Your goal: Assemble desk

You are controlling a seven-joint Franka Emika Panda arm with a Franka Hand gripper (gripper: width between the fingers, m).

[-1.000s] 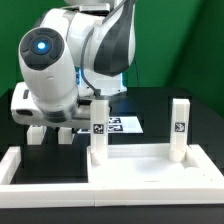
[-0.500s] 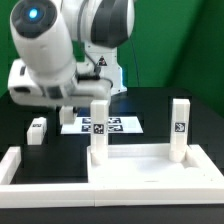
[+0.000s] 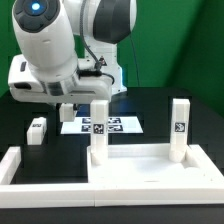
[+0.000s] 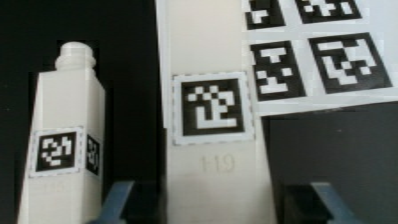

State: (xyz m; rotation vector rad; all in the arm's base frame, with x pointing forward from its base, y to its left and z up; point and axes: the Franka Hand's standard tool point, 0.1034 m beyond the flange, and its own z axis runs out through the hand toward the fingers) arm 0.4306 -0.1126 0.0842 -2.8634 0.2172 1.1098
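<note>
Gripper [image 3: 68, 104] hangs under the arm [image 3: 45, 50] toward the exterior view's left, above the black table [image 3: 60, 146]. Its jaws are partly closed and pinch a held leg block [image 3: 68, 116] that is clear of the table. In the wrist view the two fingers [image 4: 121, 200] sit on either side of the held leg block [image 4: 210, 150], about midway between wide and closed. The gripper [image 4: 221, 200] is cut off by the frame edge, so the pad contact itself is hard to see. The held leg's tag faces the wrist camera, with embossed digits under it. A spare leg block [image 3: 37, 130] lies flat on the table, off to the exterior view's left of the gripper and apart from it. The wrist view shows this spare leg block [image 4: 68, 120] parallel to the held one and farther from the camera, with a peg at one end and tags on two faces. The marker board [image 3: 125, 124] is flat on the table behind, and in the wrist view its tags [image 4: 320, 50] show past the held leg. The tabletop panel [image 3: 140, 160] lies at the front right, against the low border wall [image 3: 40, 172]. Two legs already stand upright at its far corners, one leg [image 3: 99, 125] near the marker board and the other leg [image 3: 178, 125] at the exterior view's right, both with tags facing the camera.
</note>
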